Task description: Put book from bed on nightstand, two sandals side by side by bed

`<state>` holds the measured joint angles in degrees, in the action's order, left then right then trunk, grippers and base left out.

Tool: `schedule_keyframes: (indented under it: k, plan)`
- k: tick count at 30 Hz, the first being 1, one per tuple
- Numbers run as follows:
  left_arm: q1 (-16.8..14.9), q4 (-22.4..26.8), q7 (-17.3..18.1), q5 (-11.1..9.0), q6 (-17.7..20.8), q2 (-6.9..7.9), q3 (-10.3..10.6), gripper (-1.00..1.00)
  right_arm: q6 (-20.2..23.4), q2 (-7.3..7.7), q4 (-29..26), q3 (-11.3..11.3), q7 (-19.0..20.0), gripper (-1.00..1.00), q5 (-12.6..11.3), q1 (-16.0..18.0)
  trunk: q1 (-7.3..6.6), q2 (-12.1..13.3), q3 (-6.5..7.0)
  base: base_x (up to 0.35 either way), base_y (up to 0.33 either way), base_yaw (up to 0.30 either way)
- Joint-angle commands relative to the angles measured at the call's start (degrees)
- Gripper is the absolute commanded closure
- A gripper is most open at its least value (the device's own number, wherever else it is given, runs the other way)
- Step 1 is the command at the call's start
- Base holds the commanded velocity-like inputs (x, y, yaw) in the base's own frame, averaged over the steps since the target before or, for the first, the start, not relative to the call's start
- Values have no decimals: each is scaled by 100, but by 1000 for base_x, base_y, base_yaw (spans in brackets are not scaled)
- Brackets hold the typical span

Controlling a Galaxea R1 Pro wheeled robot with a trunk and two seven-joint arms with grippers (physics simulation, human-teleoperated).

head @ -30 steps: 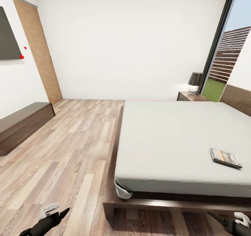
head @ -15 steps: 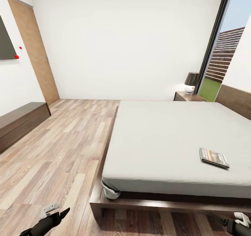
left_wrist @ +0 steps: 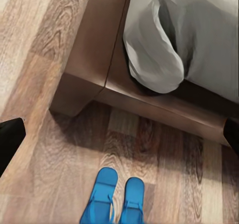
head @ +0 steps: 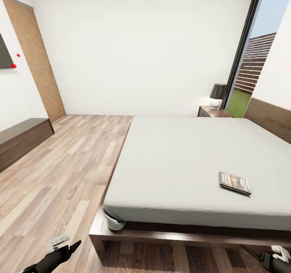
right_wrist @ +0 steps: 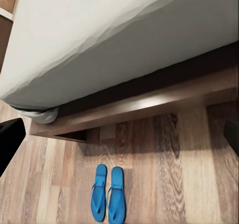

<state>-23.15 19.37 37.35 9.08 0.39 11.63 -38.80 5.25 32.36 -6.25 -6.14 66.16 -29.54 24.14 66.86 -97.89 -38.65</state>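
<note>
Now: book (head: 234, 182) on bed (head: 182, 152) | sandals (right_wrist: 108, 192) paired on floor (head: 60, 172)

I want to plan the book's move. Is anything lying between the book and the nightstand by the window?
Nothing visible does. The book lies on bare mattress of the bed, and the stretch toward the nightstand is plain. A lamp stands on the nightstand.

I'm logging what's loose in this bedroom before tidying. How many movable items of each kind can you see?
Book: 1
Blue sandals: 2
Lamp: 1
Total: 4
</note>
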Motion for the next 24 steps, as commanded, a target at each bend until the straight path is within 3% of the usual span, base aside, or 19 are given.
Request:
schedule_keyframes:
  k: [1,24]
  plan:
    - [-5,6,36,58,4,-3,-49,-100,55,-1,1,-46,20,-100,22,3,-1,-3,-5,0,-288,0]
    - [-5,6,36,242,4,-3,-49,-100,55,-1,1,-46,20,-100,21,3,-1,-3,-5,0,-288,0]
